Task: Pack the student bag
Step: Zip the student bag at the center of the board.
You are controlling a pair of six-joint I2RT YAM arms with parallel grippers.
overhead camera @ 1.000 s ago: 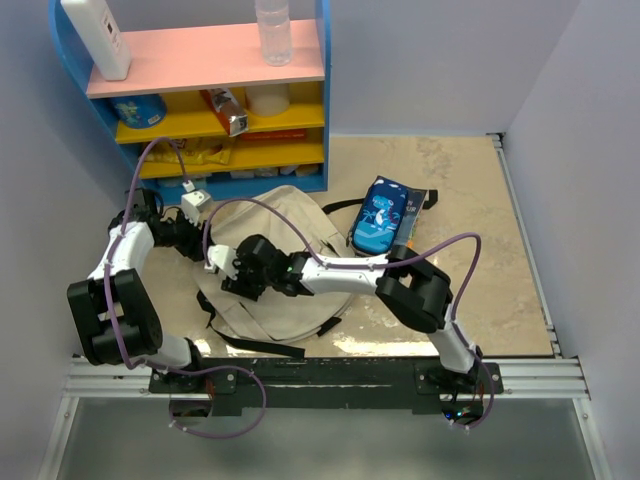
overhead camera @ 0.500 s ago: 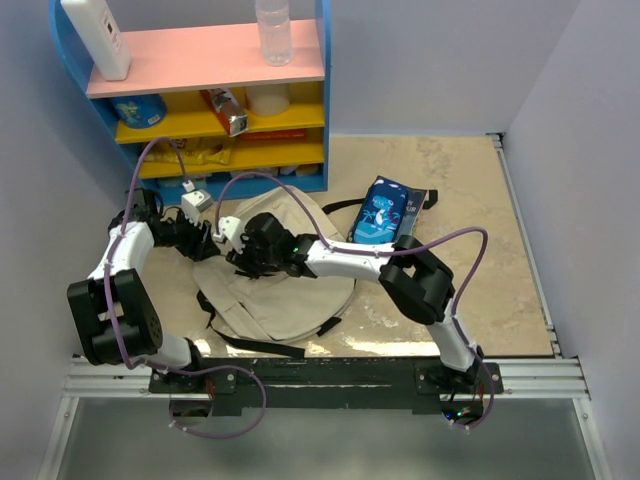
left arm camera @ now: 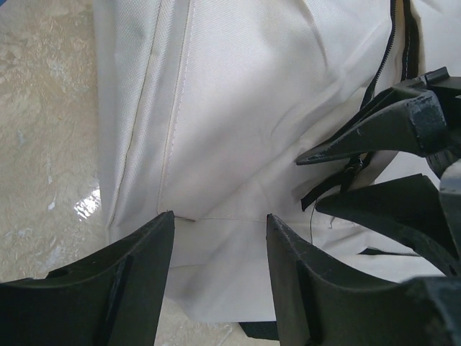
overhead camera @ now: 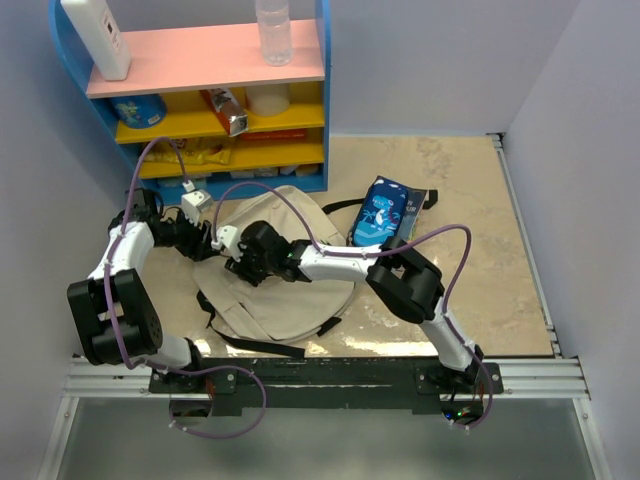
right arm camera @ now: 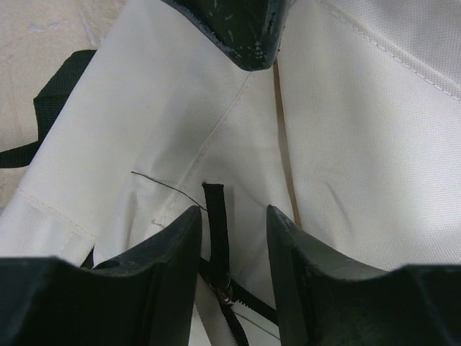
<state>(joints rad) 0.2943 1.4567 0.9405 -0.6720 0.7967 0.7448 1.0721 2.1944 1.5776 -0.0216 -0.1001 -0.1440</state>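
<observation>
My left claw (left arm camera: pixel 220 218) hangs half-wide at the ten o'clock edge of the student bag (left arm camera: pixel 245 108), flat on the table (overhead camera: pixel 480 250) at the shelf's (overhead camera: pixel 200 100) six o'clock, likely to steady its canvas, while my right claw (right arm camera: pixel 232 211) straddles the black zipper pull (right arm camera: pixel 217 231), jaws apart, ready to pinch it.

The top camera looked down from high up, far enough to see the whole table (overhead camera: pixel 470 200), the shelf (overhead camera: pixel 200 70) and the student bag (overhead camera: pixel 290 300). The left wrist camera sat very close to the bag, looking past the left gripper (left arm camera: pixel 220 220) at cream cloth. The right wrist camera looked past the right gripper (right arm camera: pixel 234 213), just as close. Both wrist views shared the black pull tab (left arm camera: pixel 324 193).
</observation>
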